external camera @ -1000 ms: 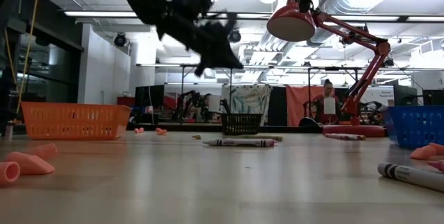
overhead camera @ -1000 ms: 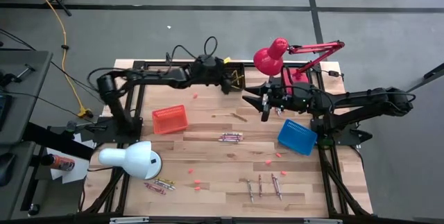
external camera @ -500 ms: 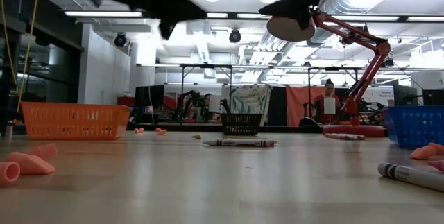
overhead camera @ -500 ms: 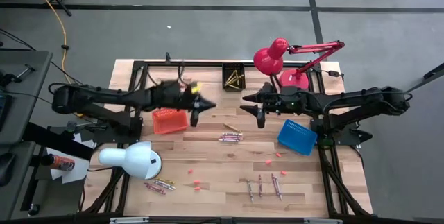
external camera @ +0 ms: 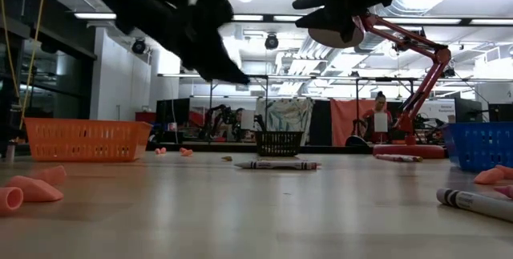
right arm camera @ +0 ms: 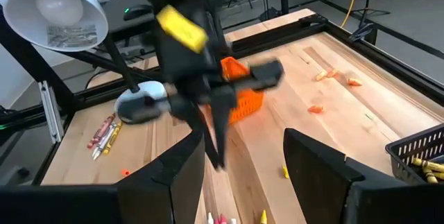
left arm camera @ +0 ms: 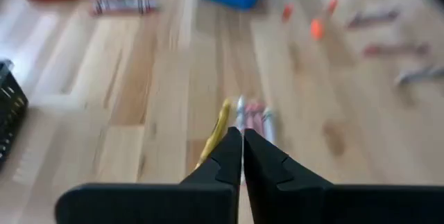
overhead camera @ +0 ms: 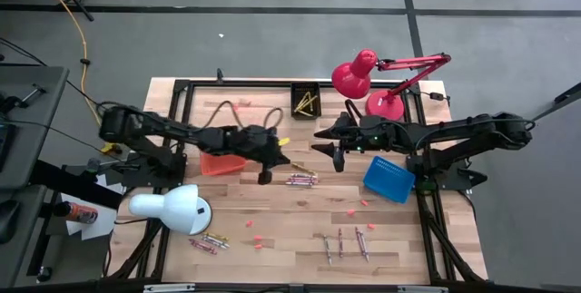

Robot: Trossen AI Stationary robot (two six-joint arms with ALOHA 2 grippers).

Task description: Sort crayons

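Observation:
The crayons lie scattered on the wooden table: a bunch (overhead camera: 302,180) at the middle, a yellow one (left arm camera: 219,124) beside it, and more near the front edge (overhead camera: 343,243) and front left (overhead camera: 210,241). My left gripper (left arm camera: 242,138) hangs shut and empty above the table, just left of the middle bunch (left arm camera: 254,116), its fingers pointing at it. In the high view my left gripper (overhead camera: 280,159) stands to the right of the orange basket (overhead camera: 218,162). My right gripper (right arm camera: 243,175) hovers open and empty, right of the bunch and facing the left arm.
A black basket (overhead camera: 306,102) with yellow crayons stands at the far edge, and a blue basket (overhead camera: 388,177) at the right. A red lamp (overhead camera: 356,73) stands at the back right, a white lamp (overhead camera: 172,208) at the front left. Pink crumbs (overhead camera: 259,238) dot the table.
My left gripper has swung away from the black basket at the far edge, toward the table's left and near edge, sinking and rolling on the way. It now hangs by the orange basket, pointing at the middle bunch, still shut. My right gripper has sunk a little.

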